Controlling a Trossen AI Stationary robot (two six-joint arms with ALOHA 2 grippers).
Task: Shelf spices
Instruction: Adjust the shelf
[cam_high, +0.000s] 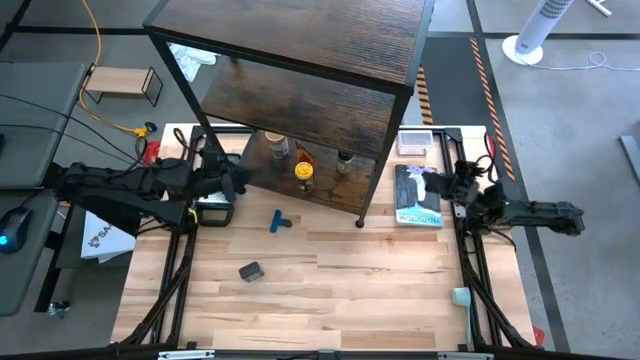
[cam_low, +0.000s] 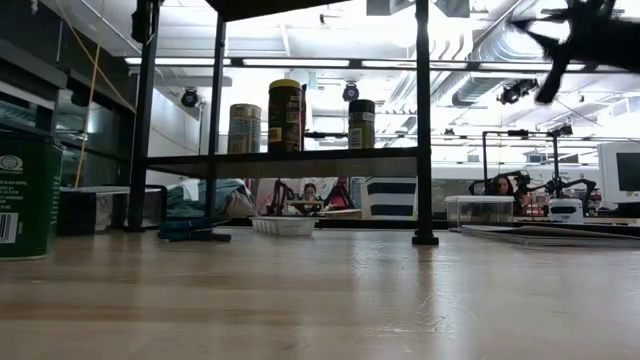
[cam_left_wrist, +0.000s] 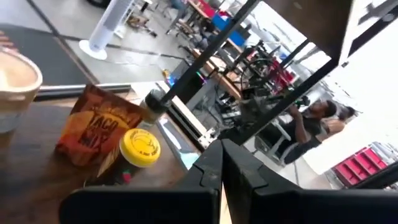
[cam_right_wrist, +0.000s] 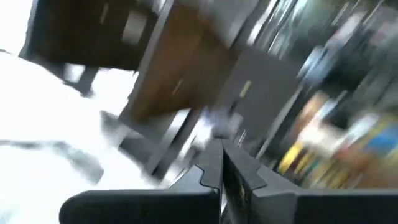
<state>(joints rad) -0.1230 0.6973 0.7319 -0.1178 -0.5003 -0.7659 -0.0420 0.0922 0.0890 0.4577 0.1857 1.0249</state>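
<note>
Spices are mostly up already: on the lowest dark brown board of the three-tier black-framed shelf stand a yellow-lidded jar, a tan-lidded jar and a black-lidded jar, with a reddish-brown taco-mix packet leaning just beside the yellow lid. They sit close together toward the near edge of that board, probably because that is as far in as an arm reaches under the tier above. One small dark grey box lies alone on the light wooden table, near and to the left, well apart from the shelf; it looks like the last item to go up. A blue T-shaped plastic piece lies between it and the shelf.

Left gripper hangs at the shelf's left end, fingers together and holding nothing. Right gripper is over a blue-covered book to the right of the shelf, likewise pressed together and empty, clear of the work.
</note>
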